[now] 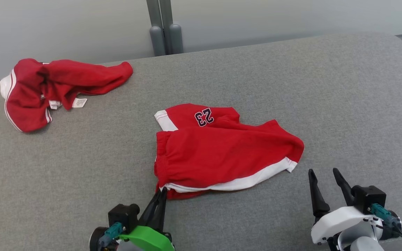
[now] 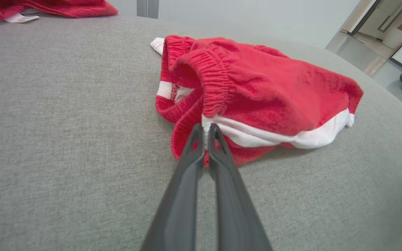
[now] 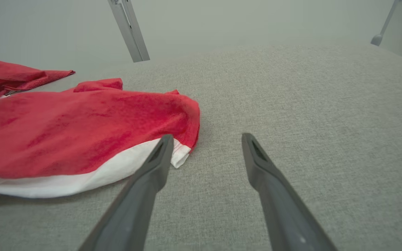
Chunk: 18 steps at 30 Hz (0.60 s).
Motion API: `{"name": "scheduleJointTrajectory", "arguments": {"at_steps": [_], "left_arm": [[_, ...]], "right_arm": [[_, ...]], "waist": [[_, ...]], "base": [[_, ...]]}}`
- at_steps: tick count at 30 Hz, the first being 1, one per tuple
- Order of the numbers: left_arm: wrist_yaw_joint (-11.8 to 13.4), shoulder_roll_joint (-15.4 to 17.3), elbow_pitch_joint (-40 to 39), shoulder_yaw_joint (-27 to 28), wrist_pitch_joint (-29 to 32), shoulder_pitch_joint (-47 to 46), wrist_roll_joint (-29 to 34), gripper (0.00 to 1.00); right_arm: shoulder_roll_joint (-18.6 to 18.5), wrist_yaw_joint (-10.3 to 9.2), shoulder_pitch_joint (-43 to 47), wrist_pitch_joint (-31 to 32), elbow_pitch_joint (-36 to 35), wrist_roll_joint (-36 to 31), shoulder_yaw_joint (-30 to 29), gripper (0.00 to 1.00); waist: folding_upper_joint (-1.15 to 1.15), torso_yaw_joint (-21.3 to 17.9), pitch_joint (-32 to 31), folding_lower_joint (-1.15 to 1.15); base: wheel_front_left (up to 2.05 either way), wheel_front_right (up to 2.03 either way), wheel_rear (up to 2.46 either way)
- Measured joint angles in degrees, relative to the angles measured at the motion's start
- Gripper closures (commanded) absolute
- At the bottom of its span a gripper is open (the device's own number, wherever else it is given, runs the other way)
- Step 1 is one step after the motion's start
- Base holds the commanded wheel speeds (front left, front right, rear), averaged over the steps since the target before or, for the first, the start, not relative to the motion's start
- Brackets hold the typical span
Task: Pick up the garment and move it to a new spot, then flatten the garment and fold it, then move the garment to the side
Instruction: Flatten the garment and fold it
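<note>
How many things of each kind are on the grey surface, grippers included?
Garments: 2, the shorts and the far garment, both red with white trim
Grippers: 2, the left gripper shut on the shorts' near edge and the right gripper open, holding nothing
Total: 4

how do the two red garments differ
The middle garment shows a 23 and a broad white band; the back-left garment shows thin white stripes and a label. The middle garment lies spread out; the back-left garment is bunched. The left end effector is shut on the middle garment; the back-left garment is untouched. Both are red, on the grey surface.
</note>
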Motion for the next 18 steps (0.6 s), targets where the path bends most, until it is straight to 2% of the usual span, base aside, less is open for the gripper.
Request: {"name": "scheduleJointTrajectory", "arguments": {"at_steps": [9, 18], "left_arm": [[1.37, 1.46, -5.34, 2.15, -0.68, 0.41, -0.03, 1.0], [1.64, 1.89, -6.39, 1.55, -0.41, 1.56, -0.09, 1.0]], "right_arm": [[0.01, 0.0, -2.6, 0.0, 7.33, 1.41, 1.15, 0.0], [0.07, 0.0, -6.37, 0.0, 12.95, 1.01, 2.44, 0.0]], "waist": [[0.0, 2.0, -0.03, 0.0], [0.0, 4.49, -0.01, 0.0]], "base": [[0.0, 0.0, 0.0], [0.0, 0.0, 0.0]]}}
